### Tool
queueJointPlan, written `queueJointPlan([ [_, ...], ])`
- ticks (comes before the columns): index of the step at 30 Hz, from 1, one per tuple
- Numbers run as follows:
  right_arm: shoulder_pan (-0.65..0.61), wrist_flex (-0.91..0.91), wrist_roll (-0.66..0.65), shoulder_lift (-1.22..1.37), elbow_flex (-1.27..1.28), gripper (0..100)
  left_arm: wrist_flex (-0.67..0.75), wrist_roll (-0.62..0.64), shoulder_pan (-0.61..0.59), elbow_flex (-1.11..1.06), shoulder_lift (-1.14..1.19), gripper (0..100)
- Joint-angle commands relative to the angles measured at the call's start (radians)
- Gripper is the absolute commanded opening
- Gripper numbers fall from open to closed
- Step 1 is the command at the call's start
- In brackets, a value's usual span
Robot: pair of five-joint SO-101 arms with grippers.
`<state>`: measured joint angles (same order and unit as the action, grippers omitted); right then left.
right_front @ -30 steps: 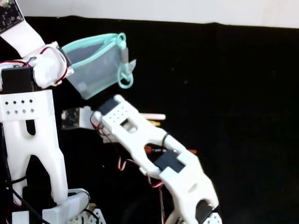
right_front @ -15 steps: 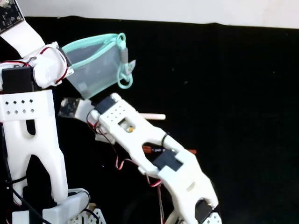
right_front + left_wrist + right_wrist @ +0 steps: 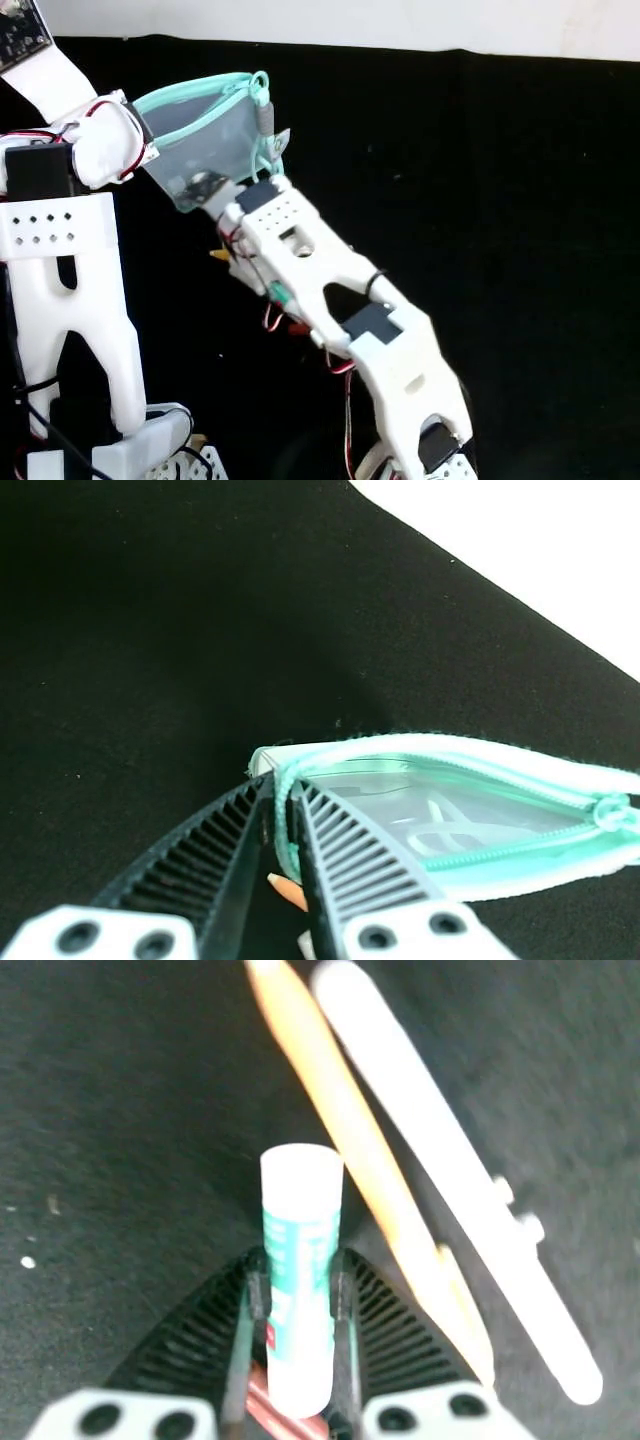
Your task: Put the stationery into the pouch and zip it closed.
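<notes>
Right arm (image 3: 330, 300) has swung up since a second ago, its wrist now just under the pouch (image 3: 205, 125). Right gripper (image 3: 297, 1270) clamped on a white, teal-labelled tube (image 3: 300, 1250), likely a glue stick. Left gripper (image 3: 280, 810) pinches the pouch's end, zip open. Orange pencil (image 3: 340, 1130) and white pen (image 3: 430, 1150) lie side by side on the black table (image 3: 500, 200).

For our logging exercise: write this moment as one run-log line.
left gripper: shut on pouch, unzipped | right gripper: shut on glue stick | pencil, pen: on table
</notes>
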<state>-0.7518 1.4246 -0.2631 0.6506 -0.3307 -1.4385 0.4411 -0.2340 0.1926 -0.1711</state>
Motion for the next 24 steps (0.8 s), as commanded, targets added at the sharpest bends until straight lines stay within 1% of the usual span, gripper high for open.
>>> queueJointPlan([
  [1, 0.074, 0.047, 0.057, -0.002, -0.001, 0.6, 0.006, 0.005, -0.001, -0.016, 0.005, 1],
  [15, 0.314, 0.11, 0.216, -0.008, -0.004, 0.6, 0.006, 0.005, -0.001, -0.016, 0.007, 1],
  [24, 0.455, 0.105, 0.275, -0.225, 0.005, 0.6, 0.006, 0.005, 0.001, -0.016, 0.007, 1],
])
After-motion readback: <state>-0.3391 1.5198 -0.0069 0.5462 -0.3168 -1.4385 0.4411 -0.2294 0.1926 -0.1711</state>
